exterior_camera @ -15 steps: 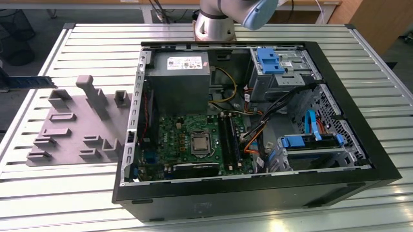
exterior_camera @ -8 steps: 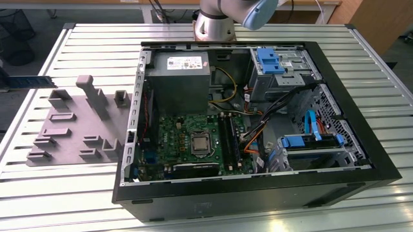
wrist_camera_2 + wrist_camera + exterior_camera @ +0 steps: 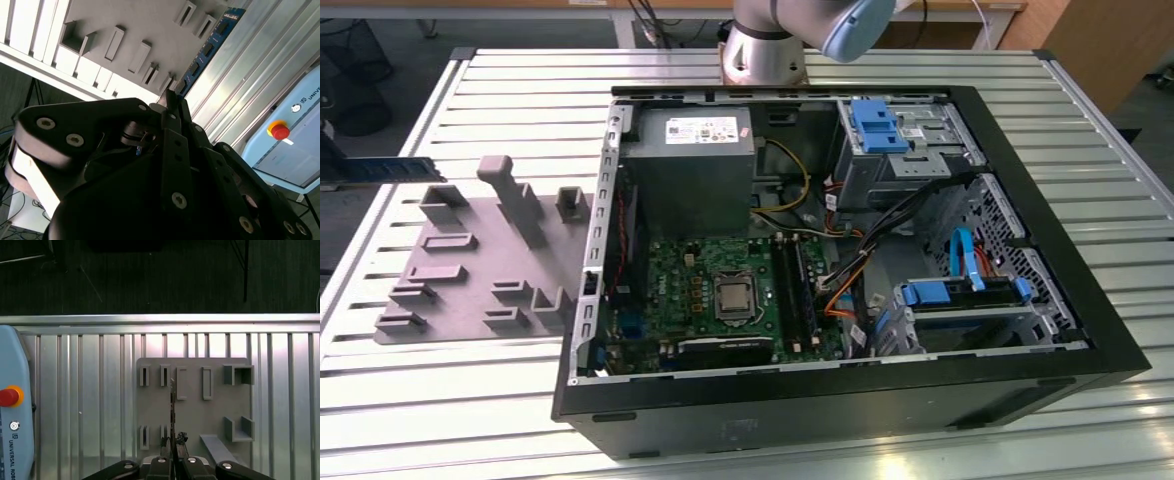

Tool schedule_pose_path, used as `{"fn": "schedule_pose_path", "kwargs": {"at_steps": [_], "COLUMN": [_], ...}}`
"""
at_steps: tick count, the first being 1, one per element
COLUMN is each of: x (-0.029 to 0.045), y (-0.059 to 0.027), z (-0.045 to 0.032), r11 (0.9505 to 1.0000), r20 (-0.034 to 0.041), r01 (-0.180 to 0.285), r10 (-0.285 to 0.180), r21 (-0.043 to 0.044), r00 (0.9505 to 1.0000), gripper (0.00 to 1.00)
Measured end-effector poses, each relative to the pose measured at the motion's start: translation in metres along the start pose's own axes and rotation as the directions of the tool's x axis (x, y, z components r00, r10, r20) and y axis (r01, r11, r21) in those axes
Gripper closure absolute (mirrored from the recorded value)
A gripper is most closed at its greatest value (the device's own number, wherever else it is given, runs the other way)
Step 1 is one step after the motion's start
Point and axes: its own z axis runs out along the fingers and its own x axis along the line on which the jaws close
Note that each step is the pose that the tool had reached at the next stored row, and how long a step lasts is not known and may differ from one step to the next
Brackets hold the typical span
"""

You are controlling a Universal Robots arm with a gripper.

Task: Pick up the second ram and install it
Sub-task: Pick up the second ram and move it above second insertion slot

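The second ram [image 3: 394, 168] — a thin, long, narrow blue-green board dotted with small dark chips — is seen at the exterior view's left, near the slatted table's [image 3: 520, 80] left edge. It is held roughly level, clamped at one end between the fingers of the gripper [image 3: 172, 102].

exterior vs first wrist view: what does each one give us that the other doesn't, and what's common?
Exterior view adds: the open computer case with its motherboard, power supply and blue drive-bay clips, plus the arm's base.
First wrist view adds: the teach pendant with its red stop button, the dark floor, and the fingers shut on the second ram, seen edge-on.
Shared: the second ram, the grey fixture plate and the slatted table.
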Motion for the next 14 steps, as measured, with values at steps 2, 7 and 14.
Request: {"fn": "schedule_pose_path", "kwargs": {"at_steps": [2, 7, 14], "x": [-0.0001, -0.0002, -0.0005], "y": [-0.0021, -0.0077, -0.0162], "z": [0.0, 0.0, -0.0001], "r11": [1.0, 1.0, 1.0], "r20": [0.0, 0.0001, 0.0], "r01": [0.0, 0.0, 0.0], "r10": [0.0, 0.0, 0.0], "r21": [0.0, 0.0001, 0.0], "r00": [1.0, 1.0, 1.0], "gripper": [0.86, 0.86, 0.86]}}
